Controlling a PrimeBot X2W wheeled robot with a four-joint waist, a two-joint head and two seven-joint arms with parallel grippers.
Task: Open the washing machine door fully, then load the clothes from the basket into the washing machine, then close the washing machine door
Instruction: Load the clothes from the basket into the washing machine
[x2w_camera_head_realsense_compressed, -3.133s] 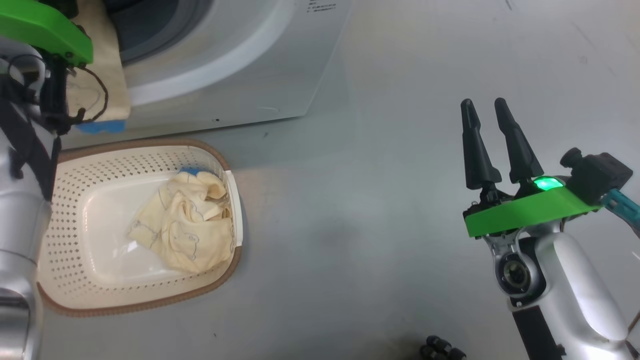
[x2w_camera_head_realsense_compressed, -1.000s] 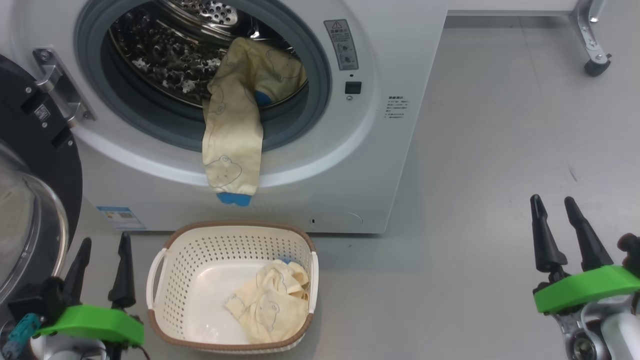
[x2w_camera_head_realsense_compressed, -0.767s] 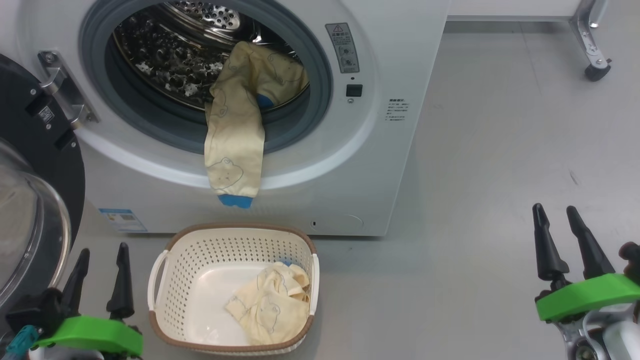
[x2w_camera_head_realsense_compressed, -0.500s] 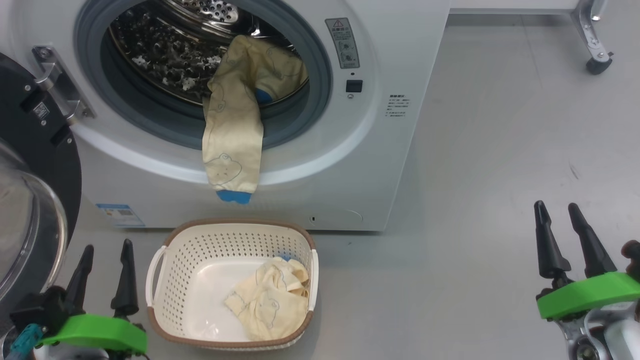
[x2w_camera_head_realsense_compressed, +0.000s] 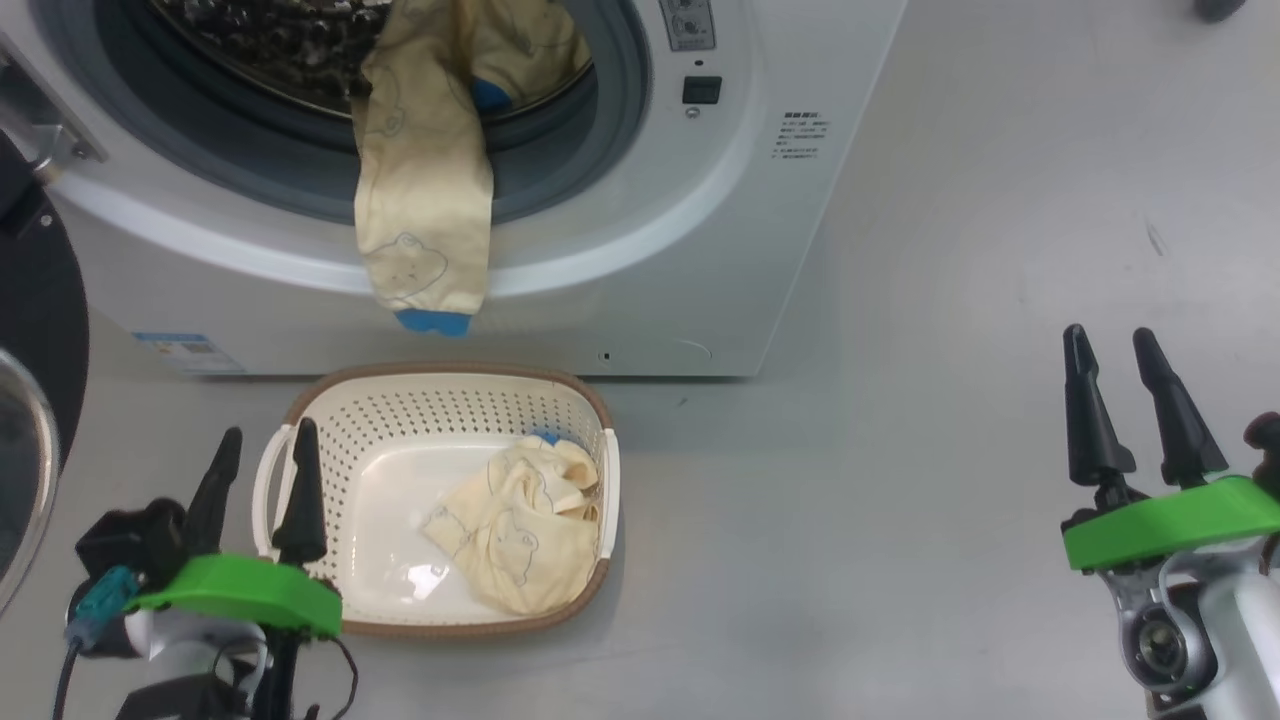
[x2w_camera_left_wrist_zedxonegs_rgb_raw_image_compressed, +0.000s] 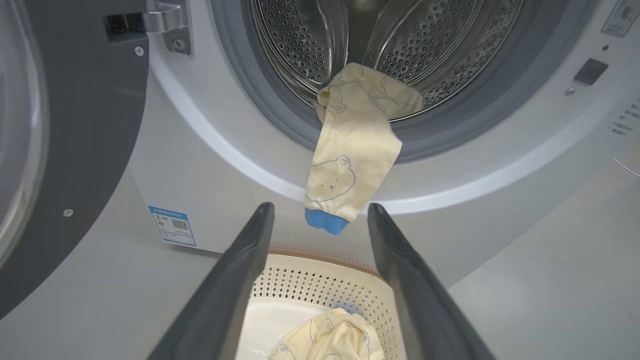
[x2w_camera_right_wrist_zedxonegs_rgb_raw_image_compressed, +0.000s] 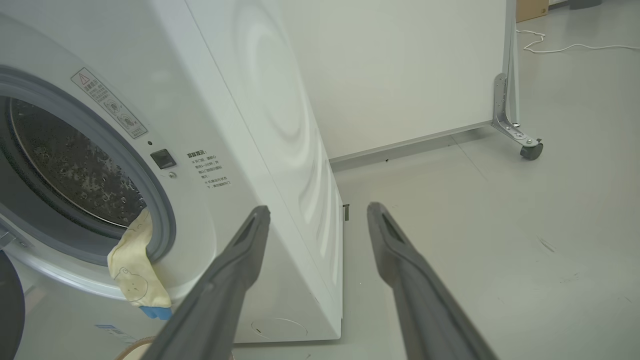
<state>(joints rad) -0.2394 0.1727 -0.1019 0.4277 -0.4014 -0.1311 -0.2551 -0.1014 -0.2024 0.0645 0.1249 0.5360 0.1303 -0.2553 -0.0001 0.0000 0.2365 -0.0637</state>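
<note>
The white washing machine (x2w_camera_head_realsense_compressed: 720, 250) stands open, its black-rimmed door (x2w_camera_head_realsense_compressed: 40, 290) swung out to the left. One pale yellow garment (x2w_camera_head_realsense_compressed: 425, 200) with a blue cuff hangs out of the drum over the grey gasket (x2w_camera_left_wrist_zedxonegs_rgb_raw_image_compressed: 280, 115). A second yellow garment (x2w_camera_head_realsense_compressed: 515, 525) lies crumpled in the cream basket (x2w_camera_head_realsense_compressed: 440, 400) on the floor before the machine. My left gripper (x2w_camera_head_realsense_compressed: 265, 455) hovers open and empty at the basket's left handle. My right gripper (x2w_camera_head_realsense_compressed: 1110, 345) is open and empty far to the right over bare floor.
Grey floor (x2w_camera_head_realsense_compressed: 950, 300) stretches right of the washing machine. A white panel on a castor foot (x2w_camera_right_wrist_zedxonegs_rgb_raw_image_compressed: 530, 150) stands behind. A blue sticker (x2w_camera_left_wrist_zedxonegs_rgb_raw_image_compressed: 172, 225) sits low on the machine's front. The door's hinge bracket (x2w_camera_left_wrist_zedxonegs_rgb_raw_image_compressed: 165, 20) is at the opening's upper left.
The head camera has tilted down, so the machine now sits higher in that view. The left gripper has shifted right, closer to the basket's left handle. Both grippers stay open.
</note>
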